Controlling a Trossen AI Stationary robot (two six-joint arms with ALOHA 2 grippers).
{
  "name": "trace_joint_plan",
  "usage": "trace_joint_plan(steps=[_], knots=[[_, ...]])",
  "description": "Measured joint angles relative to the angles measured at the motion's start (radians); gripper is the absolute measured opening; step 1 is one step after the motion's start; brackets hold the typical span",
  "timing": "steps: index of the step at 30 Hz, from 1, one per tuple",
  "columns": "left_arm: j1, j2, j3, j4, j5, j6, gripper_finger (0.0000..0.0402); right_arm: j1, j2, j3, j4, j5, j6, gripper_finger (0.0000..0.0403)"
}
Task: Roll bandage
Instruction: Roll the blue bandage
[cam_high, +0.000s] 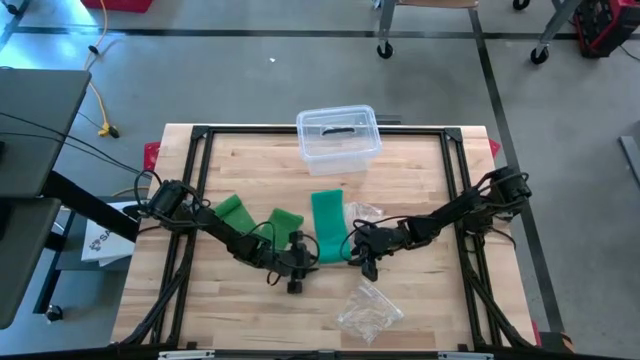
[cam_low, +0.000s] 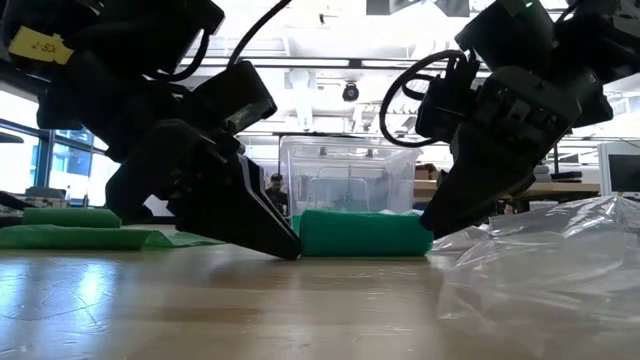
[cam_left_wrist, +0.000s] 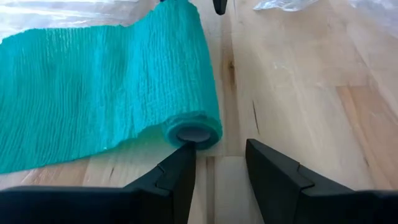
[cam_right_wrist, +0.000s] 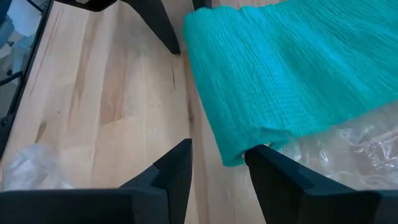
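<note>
1. Looking down from above, we see the green bandage (cam_high: 327, 224) in the middle of the wooden table (cam_high: 240, 315), partly rolled at its lower end.
2. Our left gripper (cam_high: 296, 262) sits at the roll's left end, our right gripper (cam_high: 362, 252) at its right end.
3. Our left fingers (cam_left_wrist: 180, 177) are apart, one tip touching the roll's open end; nothing is clamped.
4. Our right fingers (cam_right_wrist: 174, 174) are apart too, one tip beside the roll's edge.
5. We spot a yellow tag (cam_low: 35, 42) at the upper left of the low view; it has writing on it.
6. A clear box (cam_high: 338, 137) sits at the table's top edge.
7. Crinkly plastic wrap (cam_high: 368, 310) lies near the bottom edge.
8. Two more green bandages (cam_high: 258, 215) lie left of center.
9. Bare wood is open at the lower left.
</note>
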Motion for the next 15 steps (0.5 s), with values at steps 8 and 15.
trace_joint_plan(steps=[8,15], knots=[[0.0,-0.002,0.001,-0.005,0.02,-0.006,0.0136,0.0,0.0,0.0,0.0,0.0,0.011,0.0146],[-0.007,-0.002,0.001,-0.002,0.0,-0.028,0.0136,0.0,0.0,0.0,0.002,0.01,0.028,0.0146]])
